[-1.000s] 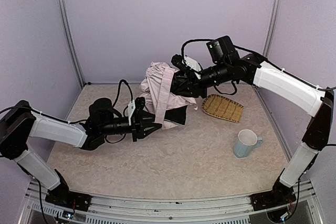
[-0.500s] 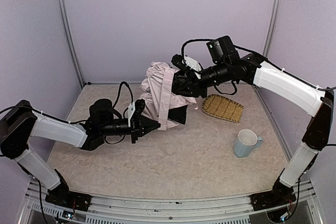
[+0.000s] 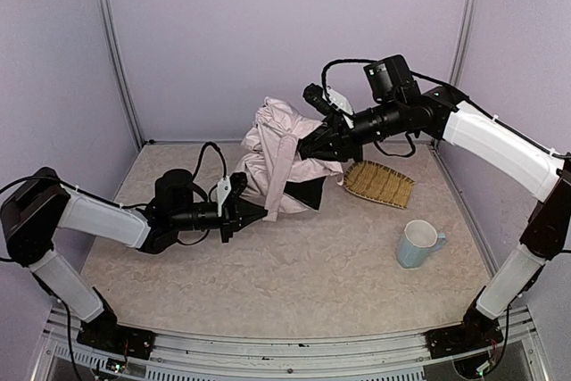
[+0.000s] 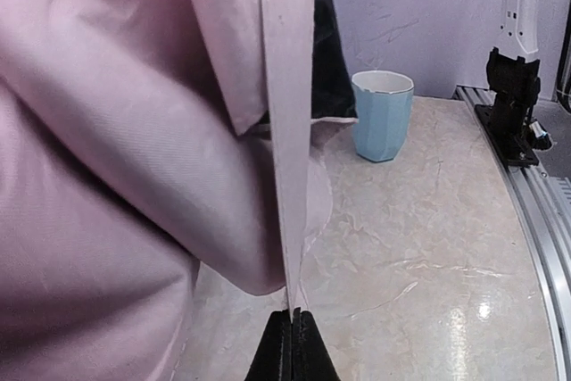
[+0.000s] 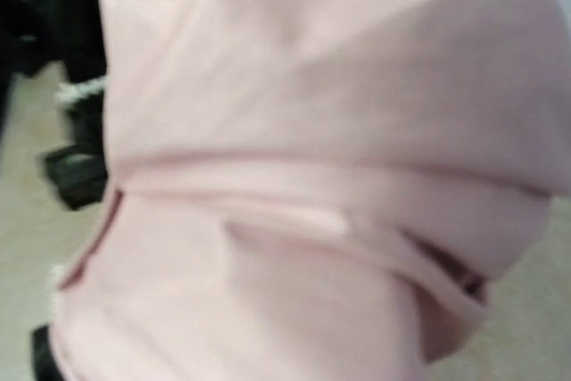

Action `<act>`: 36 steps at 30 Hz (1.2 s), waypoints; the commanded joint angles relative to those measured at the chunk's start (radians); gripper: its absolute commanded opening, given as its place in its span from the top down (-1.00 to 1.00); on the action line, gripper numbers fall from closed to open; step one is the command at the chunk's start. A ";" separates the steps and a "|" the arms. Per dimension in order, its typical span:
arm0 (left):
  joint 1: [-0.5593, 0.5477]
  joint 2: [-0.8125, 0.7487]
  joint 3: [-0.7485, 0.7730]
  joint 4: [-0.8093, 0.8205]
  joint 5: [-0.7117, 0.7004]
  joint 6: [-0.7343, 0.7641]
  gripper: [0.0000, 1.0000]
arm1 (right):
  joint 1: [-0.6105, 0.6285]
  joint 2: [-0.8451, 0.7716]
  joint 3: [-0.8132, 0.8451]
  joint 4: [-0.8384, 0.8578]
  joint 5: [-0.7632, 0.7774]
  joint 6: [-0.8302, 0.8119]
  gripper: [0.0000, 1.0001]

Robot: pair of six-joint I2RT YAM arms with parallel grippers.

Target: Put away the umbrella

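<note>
Firmly, the left hand point(image 4: 292, 317) pinches the umbrella point(image 3: 268, 144) strap point(image 4: 285, 131); the right hand point(image 3: 314, 143), buried in fabric, is unreadable.

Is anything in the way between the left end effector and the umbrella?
Nothing visible. The left end effector is shut on the pink strap of the umbrella, and the right end effector grips its fabric from the far side. The blue mug and woven tray sit off to the right.

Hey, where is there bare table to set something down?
The near middle of the table is bare, between the left gripper and the mug. Crowded at the back: the umbrella, right gripper and woven tray.
</note>
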 commanded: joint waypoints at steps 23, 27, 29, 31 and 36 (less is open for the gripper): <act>0.131 0.318 0.350 0.154 0.163 0.215 1.00 | 0.298 0.078 -0.476 -0.023 -0.241 0.042 1.00; 0.130 0.276 0.275 0.184 0.149 0.235 1.00 | 0.292 0.145 -0.602 0.127 -0.205 0.108 1.00; 0.121 0.259 0.241 0.190 0.120 0.273 1.00 | 0.286 0.199 -0.621 0.173 -0.185 0.140 1.00; 0.110 0.254 0.240 0.144 0.085 0.325 1.00 | 0.280 0.255 -0.621 0.197 -0.185 0.157 1.00; 0.105 0.272 0.238 0.069 -0.027 0.416 1.00 | 0.253 0.361 -0.623 0.224 -0.195 0.180 1.00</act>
